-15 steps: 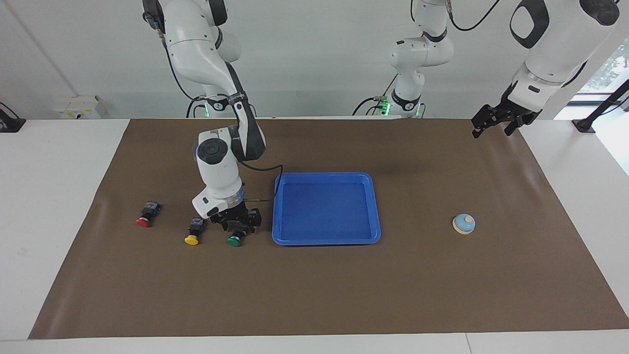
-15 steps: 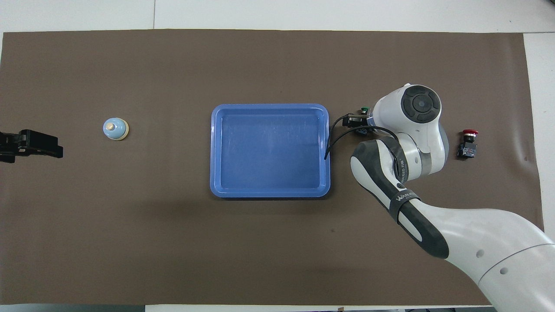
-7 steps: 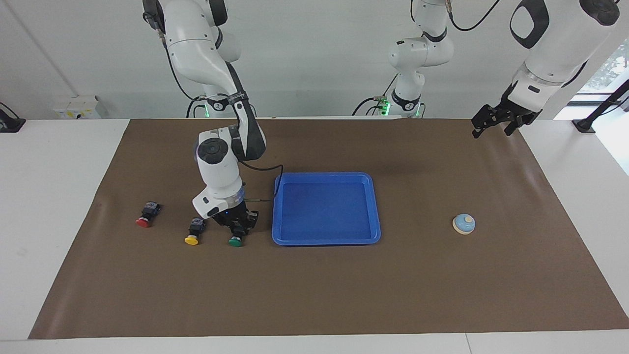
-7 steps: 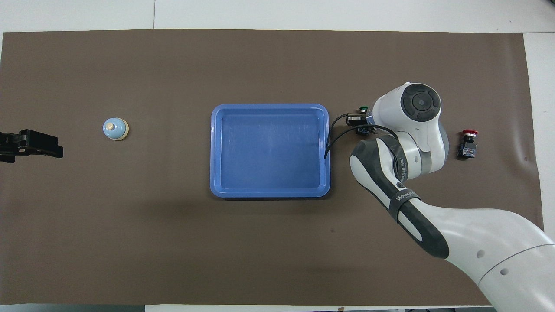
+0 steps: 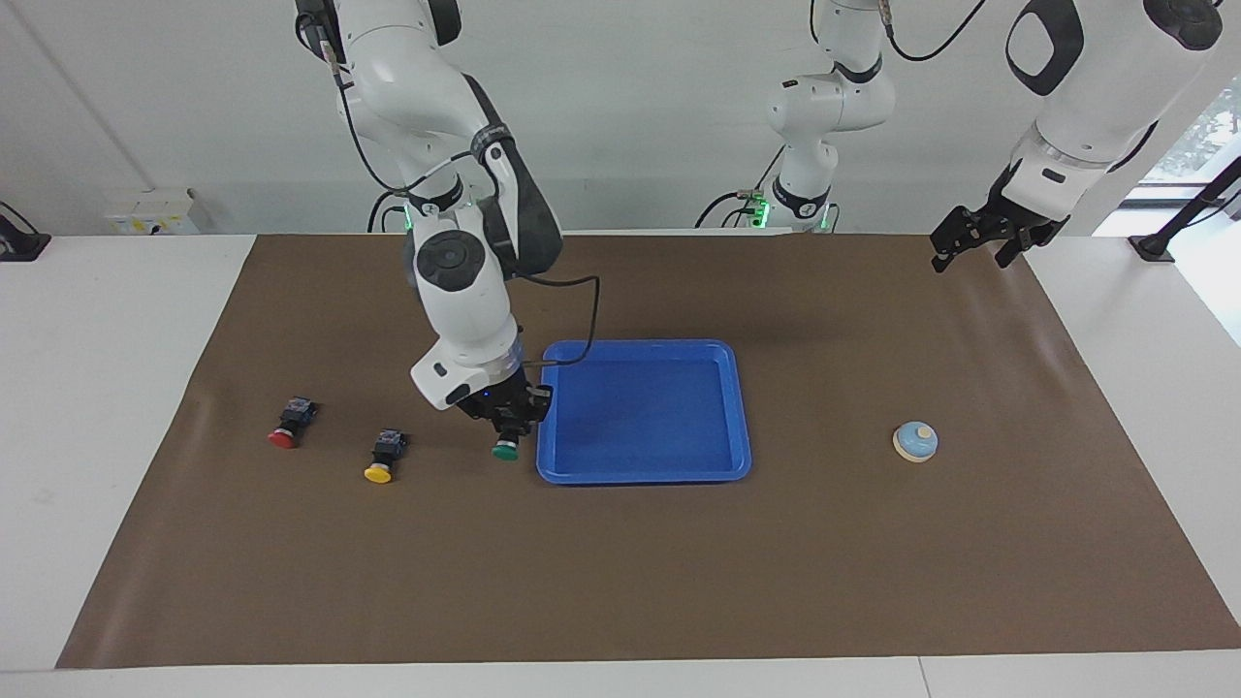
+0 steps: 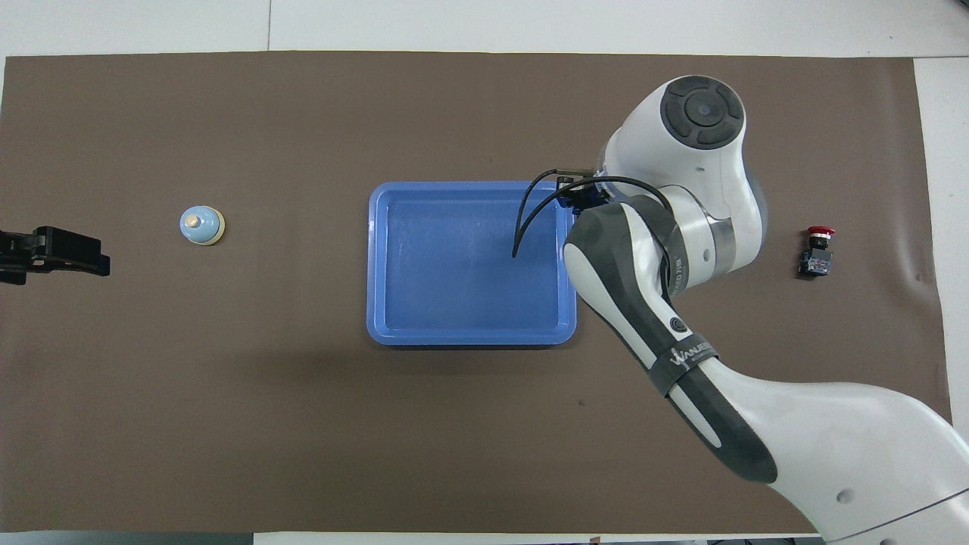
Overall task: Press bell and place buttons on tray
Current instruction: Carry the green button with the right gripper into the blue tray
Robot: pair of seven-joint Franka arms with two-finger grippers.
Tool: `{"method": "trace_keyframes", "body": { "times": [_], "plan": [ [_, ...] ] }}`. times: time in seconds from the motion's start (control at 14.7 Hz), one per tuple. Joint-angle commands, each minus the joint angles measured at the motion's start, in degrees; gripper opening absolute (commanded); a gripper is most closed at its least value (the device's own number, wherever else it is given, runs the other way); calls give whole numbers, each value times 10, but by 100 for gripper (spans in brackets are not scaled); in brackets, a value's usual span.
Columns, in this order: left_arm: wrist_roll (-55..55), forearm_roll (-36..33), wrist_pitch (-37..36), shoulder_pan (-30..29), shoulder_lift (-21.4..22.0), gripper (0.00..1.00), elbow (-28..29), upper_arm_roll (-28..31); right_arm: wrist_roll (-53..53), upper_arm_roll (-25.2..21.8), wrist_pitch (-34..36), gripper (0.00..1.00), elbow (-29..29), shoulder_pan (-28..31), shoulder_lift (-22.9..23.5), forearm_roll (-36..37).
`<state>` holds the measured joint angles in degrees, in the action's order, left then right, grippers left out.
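Note:
My right gripper (image 5: 504, 425) is shut on the green button (image 5: 505, 449) and holds it, cap down, above the mat right beside the blue tray (image 5: 645, 474), at the tray's edge toward the right arm's end. The tray holds nothing. The yellow button (image 5: 383, 458) and the red button (image 5: 289, 424) lie on the mat toward the right arm's end. The light-blue bell (image 5: 915, 441) stands toward the left arm's end. My left gripper (image 5: 977, 242) waits raised over the middle of the mat's edge there. In the overhead view my right arm hides the green and yellow buttons.
A brown mat (image 5: 620, 582) covers the table. The overhead view shows the tray (image 6: 454, 261), the bell (image 6: 201, 225), the red button (image 6: 816, 250) and my left gripper (image 6: 68, 253). A black cable from my right wrist hangs over the tray.
My right gripper closed on the green button, lifted it off the mat and carried it toward the tray. The left arm has not moved.

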<state>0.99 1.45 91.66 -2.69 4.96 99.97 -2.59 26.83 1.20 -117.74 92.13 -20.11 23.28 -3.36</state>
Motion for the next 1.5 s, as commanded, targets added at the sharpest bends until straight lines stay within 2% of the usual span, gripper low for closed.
{"method": "trace_keyframes", "body": {
  "times": [0.0, 0.2, 0.61, 0.88, 0.95, 1.02, 1.23, 1.43],
  "plan": [
    [4, 2, -6, -2, 2, 100, -6, 0, 51, 2, 0, 0, -6, -39, 8, -11],
    [4, 2, -6, -2, 2, 100, -6, 0, 86, 1, -42, 0, 36, -73, 6, -8],
    [4, 2, -6, -2, 2, 100, -6, 0, 89, 1, -157, 0, 134, -85, 4, -7],
    [4, 2, -6, -2, 2, 100, -6, 0, 95, 1, -162, 0, 140, -84, 4, -6],
    [4, 2, -6, -2, 2, 100, -6, 0, 103, 2, -161, 27, 140, -83, 4, -6],
    [4, 2, -6, -2, 2, 100, -6, 0, 107, 1, -160, 99, 140, -84, 4, -6],
    [4, 2, -6, -2, 2, 100, -6, 0, 125, 0, -136, 100, 128, -82, -1, -6],
    [4, 2, -6, -2, 2, 100, -6, 0, 118, -3, -50, 100, 79, -56, -21, -5]
  ]
}}
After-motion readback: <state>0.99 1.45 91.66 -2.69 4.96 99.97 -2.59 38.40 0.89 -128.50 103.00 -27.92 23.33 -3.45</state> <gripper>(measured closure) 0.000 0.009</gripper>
